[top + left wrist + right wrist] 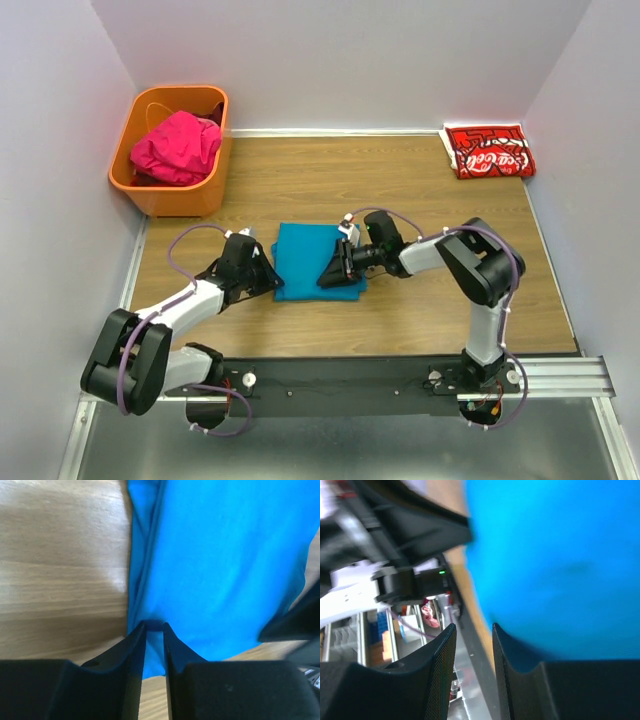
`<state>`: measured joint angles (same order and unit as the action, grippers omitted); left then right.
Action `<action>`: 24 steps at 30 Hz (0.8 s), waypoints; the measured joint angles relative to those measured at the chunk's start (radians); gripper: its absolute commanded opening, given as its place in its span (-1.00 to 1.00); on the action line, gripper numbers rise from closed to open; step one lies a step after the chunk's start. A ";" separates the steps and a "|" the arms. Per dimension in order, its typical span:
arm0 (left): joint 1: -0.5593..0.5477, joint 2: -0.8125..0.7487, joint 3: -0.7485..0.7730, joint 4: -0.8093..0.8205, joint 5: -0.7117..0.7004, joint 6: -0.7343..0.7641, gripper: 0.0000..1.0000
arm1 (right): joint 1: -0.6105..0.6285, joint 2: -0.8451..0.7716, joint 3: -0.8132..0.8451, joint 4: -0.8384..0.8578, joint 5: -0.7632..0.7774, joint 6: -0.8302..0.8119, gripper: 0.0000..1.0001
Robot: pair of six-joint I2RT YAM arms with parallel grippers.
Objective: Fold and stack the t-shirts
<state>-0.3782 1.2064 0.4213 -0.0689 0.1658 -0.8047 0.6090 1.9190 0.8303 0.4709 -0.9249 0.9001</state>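
A plain teal-blue t-shirt (pixel 312 258) lies folded in a rectangle mid-table. My left gripper (pixel 272 281) is at its near-left corner; in the left wrist view the narrow jaws (pixel 154 625) are slightly apart over the blue cloth (pixel 225 565). My right gripper (pixel 336 268) is moving just above the shirt's right part. In the blurred right wrist view it (pixel 474 626) stands open with nothing between the fingers, and blue cloth (pixel 555 565) lies beside its right finger. A folded red t-shirt (pixel 488 151) with white script lies far right. A magenta-pink t-shirt (pixel 177 146) sits crumpled in the basket.
The orange plastic basket (pixel 170 196) stands at the far-left corner of the wooden table (pixel 400 190). Walls close in the left, back and right sides. The metal rail (pixel 560 375) with both arm bases runs along the near edge.
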 measured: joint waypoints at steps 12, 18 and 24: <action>-0.080 -0.057 0.185 -0.152 -0.144 0.130 0.26 | -0.032 -0.188 0.034 -0.315 0.174 -0.195 0.27; -0.343 0.043 0.424 -0.198 -0.296 0.241 0.82 | -0.190 -0.422 0.070 -0.553 0.454 -0.330 0.91; -0.548 0.238 0.574 -0.268 -0.383 0.295 0.95 | -0.220 -0.563 0.071 -0.800 0.770 -0.420 1.00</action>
<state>-0.9264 1.4448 0.9951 -0.3367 -0.2173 -0.5098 0.3885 1.3556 0.9016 -0.3286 -0.1551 0.4805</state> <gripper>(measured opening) 0.971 0.996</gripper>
